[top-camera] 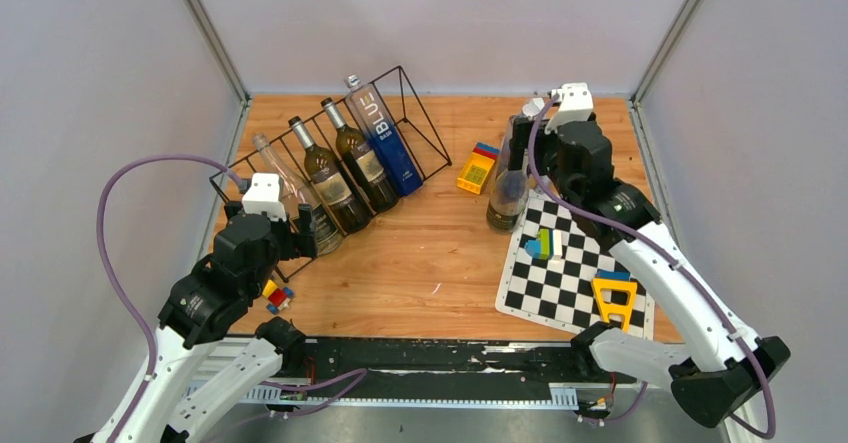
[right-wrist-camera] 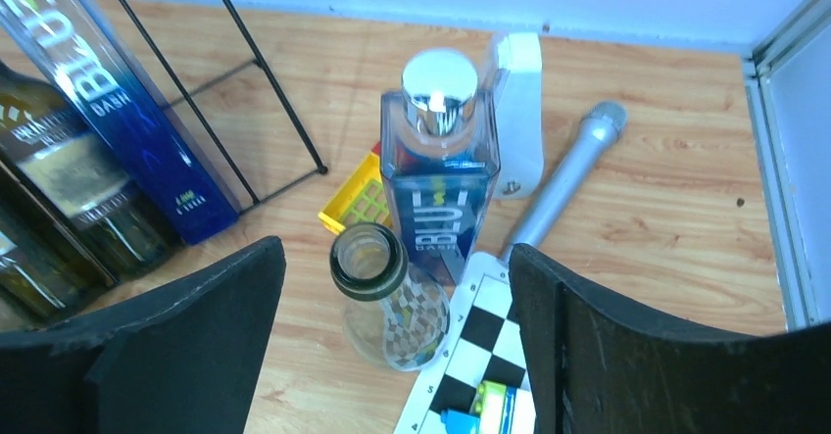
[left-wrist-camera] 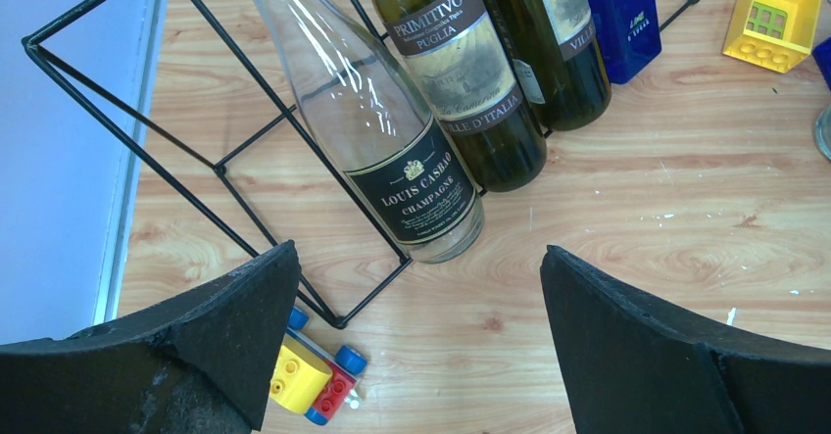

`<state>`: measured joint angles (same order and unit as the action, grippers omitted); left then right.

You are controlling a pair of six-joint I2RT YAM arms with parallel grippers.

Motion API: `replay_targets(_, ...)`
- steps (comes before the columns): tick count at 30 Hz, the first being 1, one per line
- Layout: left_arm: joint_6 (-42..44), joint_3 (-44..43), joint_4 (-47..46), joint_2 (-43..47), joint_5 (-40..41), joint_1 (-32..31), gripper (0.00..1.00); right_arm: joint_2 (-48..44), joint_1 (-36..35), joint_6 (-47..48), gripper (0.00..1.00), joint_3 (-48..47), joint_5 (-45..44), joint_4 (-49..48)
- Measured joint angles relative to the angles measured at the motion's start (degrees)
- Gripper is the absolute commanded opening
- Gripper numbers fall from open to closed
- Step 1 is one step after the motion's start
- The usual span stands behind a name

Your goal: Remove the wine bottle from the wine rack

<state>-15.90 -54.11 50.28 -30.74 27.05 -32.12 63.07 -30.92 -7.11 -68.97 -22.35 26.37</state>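
The black wire wine rack lies at the back left. It holds a clear champagne bottle, two dark wine bottles and a blue square bottle. My left gripper is open just in front of the champagne bottle's base, with nothing between its fingers. A clear wine bottle stands upright on the table beside the checkered mat. My right gripper hovers open over its neck without touching it. Behind it stands a second blue bottle.
A checkered mat at the right carries toy blocks and a yellow frame piece. A yellow block sits mid-table. A toy car lies by the rack's near corner. A silver cylinder lies behind the bottles. Walls close three sides.
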Motion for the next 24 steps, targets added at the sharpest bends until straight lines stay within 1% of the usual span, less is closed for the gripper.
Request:
replay_targets(6, 0.0, 0.0, 0.0, 0.0, 0.0, 0.0, 1.00, 0.4, 0.0, 0.2, 0.88, -8.7, 2.4, 5.4)
replay_targets(10, 0.0, 0.0, 0.0, 0.0, 0.0, 0.0, 1.00, 4.0, -0.1, 0.1, 0.89, -17.4, 6.7, 9.9)
replay_targets(15, 0.0, 0.0, 0.0, 0.0, 0.0, 0.0, 1.00, 11.0, -2.7, 0.4, 0.89, -26.6, 10.8, 12.9)
replay_targets(19, 0.0, 0.0, 0.0, 0.0, 0.0, 0.0, 1.00, 18.8, -7.4, 2.1, 0.89, -33.1, 12.5, 14.0)
replay_targets(24, 0.0, 0.0, 0.0, 0.2, 0.0, 0.0, 1.00, 29.8, -10.4, 4.0, 0.90, -39.0, 15.3, 14.0)
